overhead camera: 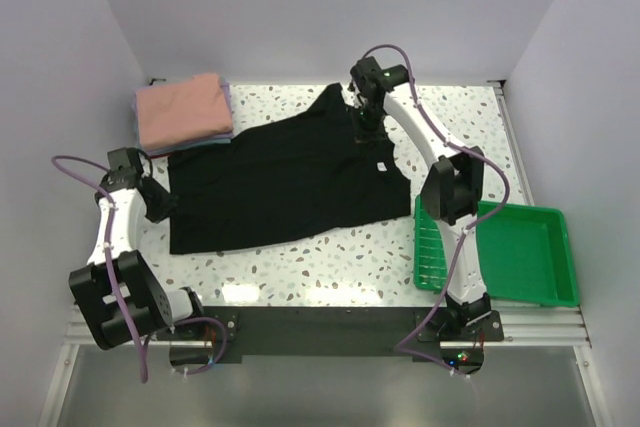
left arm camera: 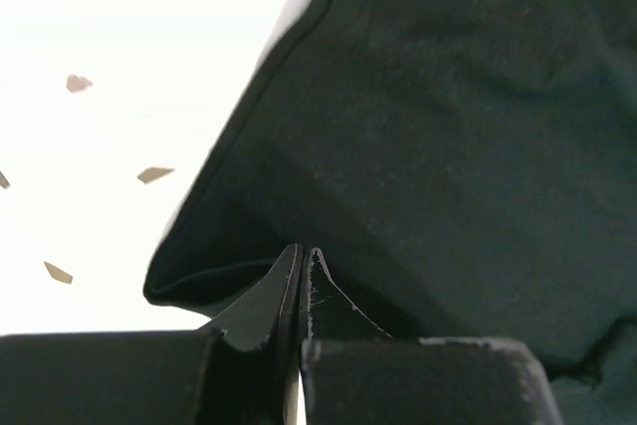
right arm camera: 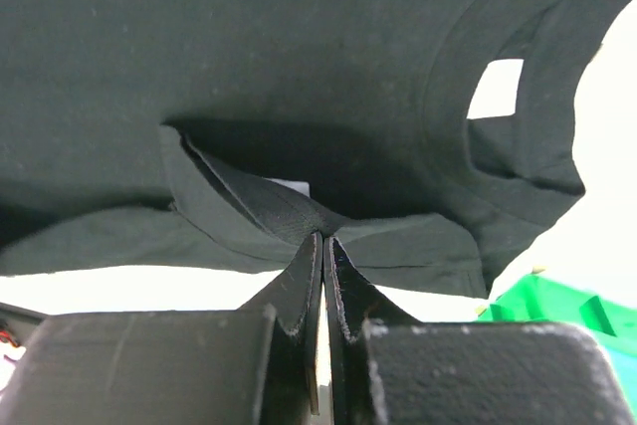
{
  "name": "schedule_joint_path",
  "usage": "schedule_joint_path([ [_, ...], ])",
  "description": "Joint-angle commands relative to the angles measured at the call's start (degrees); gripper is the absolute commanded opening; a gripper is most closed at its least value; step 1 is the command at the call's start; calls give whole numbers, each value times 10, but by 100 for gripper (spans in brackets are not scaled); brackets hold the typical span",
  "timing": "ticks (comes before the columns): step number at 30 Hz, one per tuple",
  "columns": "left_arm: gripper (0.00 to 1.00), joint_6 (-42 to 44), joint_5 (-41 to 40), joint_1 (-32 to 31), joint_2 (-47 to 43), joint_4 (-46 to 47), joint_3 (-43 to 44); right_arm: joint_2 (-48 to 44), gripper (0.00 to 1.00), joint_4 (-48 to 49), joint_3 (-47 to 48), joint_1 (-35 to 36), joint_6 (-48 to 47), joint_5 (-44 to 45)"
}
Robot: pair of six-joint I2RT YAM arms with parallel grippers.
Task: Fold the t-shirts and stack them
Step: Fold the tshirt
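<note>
**Open room along the front**

The shirt [overhead camera: 280, 182] covers mid-table. A folded stack [overhead camera: 185, 112] blocks the space behind its left corner; the tray [overhead camera: 520, 252] blocks its near right. Bare table [overhead camera: 320, 267] lies open in front of its hem.

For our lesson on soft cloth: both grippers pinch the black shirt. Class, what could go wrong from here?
1. The left gripper and right gripper each pinch only a thin edge of the black t-shirt; it may slip free.
2. The folded stack lies close beside it; dragging could disturb that pile.
</note>
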Motion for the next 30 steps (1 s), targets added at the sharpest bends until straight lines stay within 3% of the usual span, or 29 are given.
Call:
schedule_joint_path([
  [1, 0, 18, -13, 10, 5, 32, 32, -9, 0, 8, 27, -20, 3, 16],
  [15, 0, 21, -38, 21, 7, 46, 57, -8, 0, 34, 49, -42, 10, 29],
  [30, 0, 35, -41, 28, 29, 78, 28, 15, 0, 50, 58, -48, 11, 24],
])
